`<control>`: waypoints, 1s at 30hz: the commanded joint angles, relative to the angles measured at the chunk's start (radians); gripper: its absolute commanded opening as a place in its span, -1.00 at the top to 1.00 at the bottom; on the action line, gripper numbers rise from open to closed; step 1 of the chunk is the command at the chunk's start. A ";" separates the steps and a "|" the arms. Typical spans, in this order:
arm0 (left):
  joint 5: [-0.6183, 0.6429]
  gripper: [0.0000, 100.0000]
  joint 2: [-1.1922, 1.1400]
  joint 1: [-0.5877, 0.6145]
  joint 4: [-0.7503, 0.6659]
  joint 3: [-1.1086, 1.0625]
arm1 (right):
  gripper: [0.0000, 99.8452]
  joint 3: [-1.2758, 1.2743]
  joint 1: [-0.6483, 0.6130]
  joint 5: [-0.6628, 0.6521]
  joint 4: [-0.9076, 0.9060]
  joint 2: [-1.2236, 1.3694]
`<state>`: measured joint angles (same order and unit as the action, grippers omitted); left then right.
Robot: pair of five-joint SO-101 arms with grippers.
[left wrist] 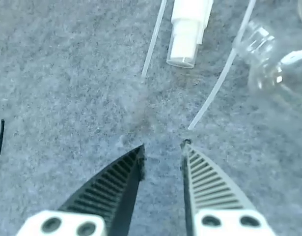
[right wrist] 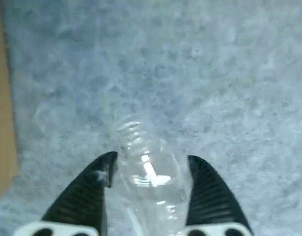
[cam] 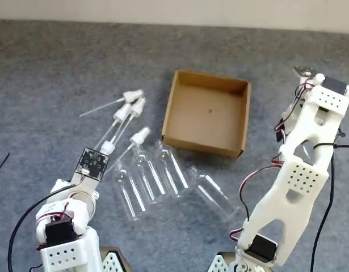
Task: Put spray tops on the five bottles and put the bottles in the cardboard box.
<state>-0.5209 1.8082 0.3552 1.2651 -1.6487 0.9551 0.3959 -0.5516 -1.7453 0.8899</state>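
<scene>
Left gripper [left wrist: 163, 147] hangs low over the carpet [left wrist: 52, 73], jaws spread, nothing between them. A top [left wrist: 186, 34] lies straight ahead of its tips, apart from them. The top's long axis runs nearly in line with the gripper's reach, blunt end toward the jaws. Two thin tubes [left wrist: 217, 88] flank it (they look to belong to other tops), and one ends just short of a fingertip.

Right gripper [right wrist: 151, 158] is opening over a bottle [right wrist: 146, 177], jaws to either side of its body. The threaded neck points forward, away from the wrist. The bottle appears to lie on the carpet, with the box [right wrist: 2, 123] off to one side.

The left arm is the one nearer the tops, so the pick looks like its job. Because the top lies lengthwise to the jaws, a plain advance should bring them astride its sides. The nearby tube could be snagged on the way. After that, the tube end must meet the open neck of the bottle under the other arm. Four more bottles [cam: 148, 178] lie between the arms.
</scene>
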 commanded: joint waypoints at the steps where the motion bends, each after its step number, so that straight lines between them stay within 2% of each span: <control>1: -0.005 0.75 0.001 -0.016 0.003 0.016 | 0.64 0.008 0.016 -0.063 -0.008 -0.013; 5: -0.005 0.75 0.002 -0.015 0.003 0.015 | 0.57 0.008 0.016 -0.146 -0.008 -0.013; 17: -0.005 0.75 0.004 -0.016 0.003 0.013 | 0.56 -0.004 0.033 -0.370 -0.019 -0.008; 23: -0.005 0.75 0.005 -0.016 0.003 0.013 | 0.56 -0.119 0.033 -0.433 -0.015 -0.008; 27: -0.005 0.75 0.004 -0.016 0.003 0.013 | 0.57 -0.157 0.048 -0.428 0.012 -0.008; 30: -0.005 0.75 0.004 -0.016 0.003 0.013 | 0.70 -0.157 0.056 -0.393 0.022 -0.010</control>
<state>-0.5209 1.8082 0.3552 1.2651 -1.6487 0.7971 0.4250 -0.9720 -1.7346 0.8915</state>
